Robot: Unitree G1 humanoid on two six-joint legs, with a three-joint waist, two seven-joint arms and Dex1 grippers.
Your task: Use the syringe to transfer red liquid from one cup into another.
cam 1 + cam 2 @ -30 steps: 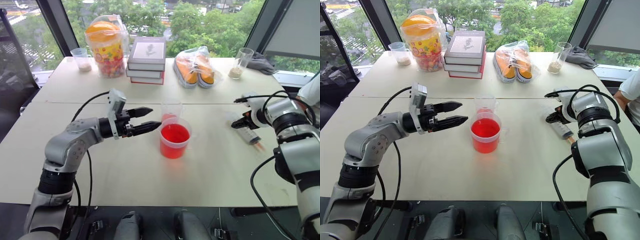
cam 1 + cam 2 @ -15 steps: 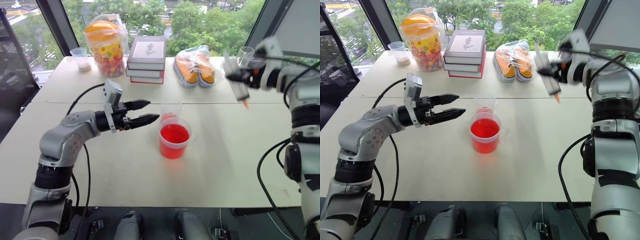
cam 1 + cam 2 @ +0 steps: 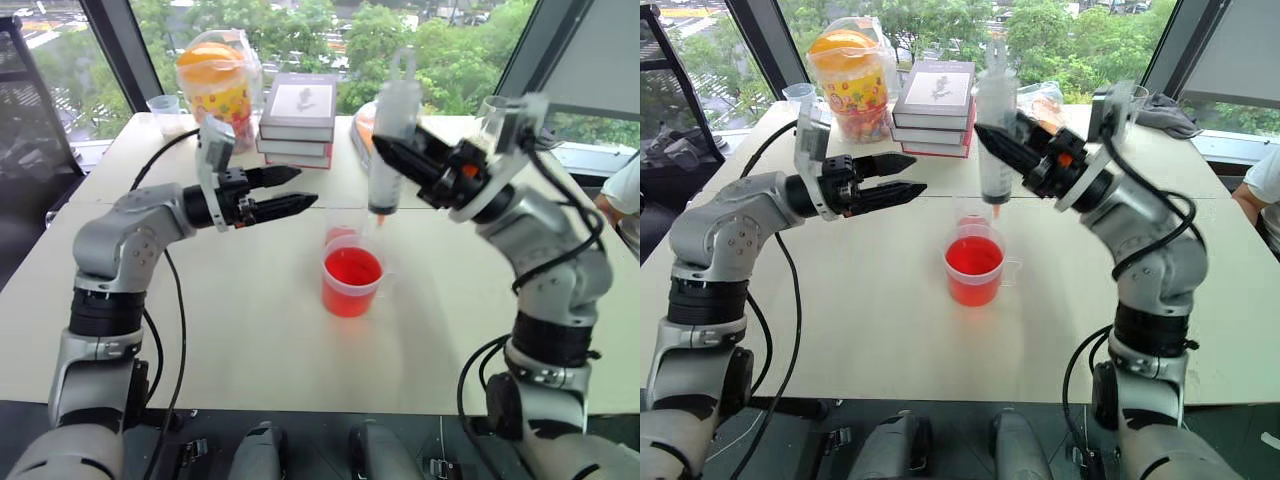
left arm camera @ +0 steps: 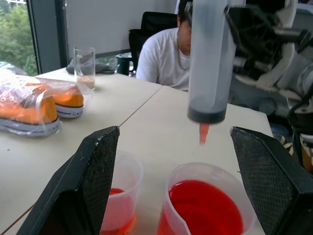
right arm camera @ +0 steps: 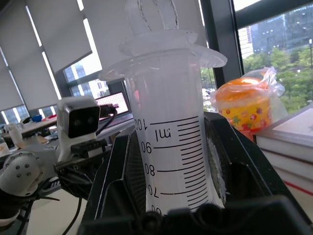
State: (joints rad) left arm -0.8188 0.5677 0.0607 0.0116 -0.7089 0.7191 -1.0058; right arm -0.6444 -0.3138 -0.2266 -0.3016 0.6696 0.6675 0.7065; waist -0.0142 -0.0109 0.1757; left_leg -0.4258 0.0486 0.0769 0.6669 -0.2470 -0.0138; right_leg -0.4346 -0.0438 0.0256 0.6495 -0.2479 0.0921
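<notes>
1. Head views: the right gripper (image 3: 1005,150) is clamped on the syringe (image 3: 995,130), held upright with its orange-red tip pointing down, above the two cups and clear of them.
2. The wide cup (image 3: 975,268) holds red liquid (image 3: 973,257); the narrow cup (image 3: 973,212) stands just behind it, touching or nearly so.
3. The left gripper (image 3: 902,176) hangs level above the table (image 3: 840,320), to the left of the cups, jaws parted and empty.
4. Left wrist view: a shallow layer of red liquid lies in the narrow cup (image 4: 120,198); the syringe tip hangs over the wide cup (image 4: 205,205). A seated person (image 4: 164,54) in a white shirt is behind the table.
5. Right wrist view: the barrel (image 5: 171,147) bears a printed millilitre scale and sits between the black fingers (image 5: 230,156).
6. Surface: a pale table carries a stack of books (image 3: 933,108), bagged orange sneakers (image 4: 36,105), a sweets tub (image 3: 848,85), and clear cups of beige grains (image 4: 85,68).
7. Room: large windows face trees.
</notes>
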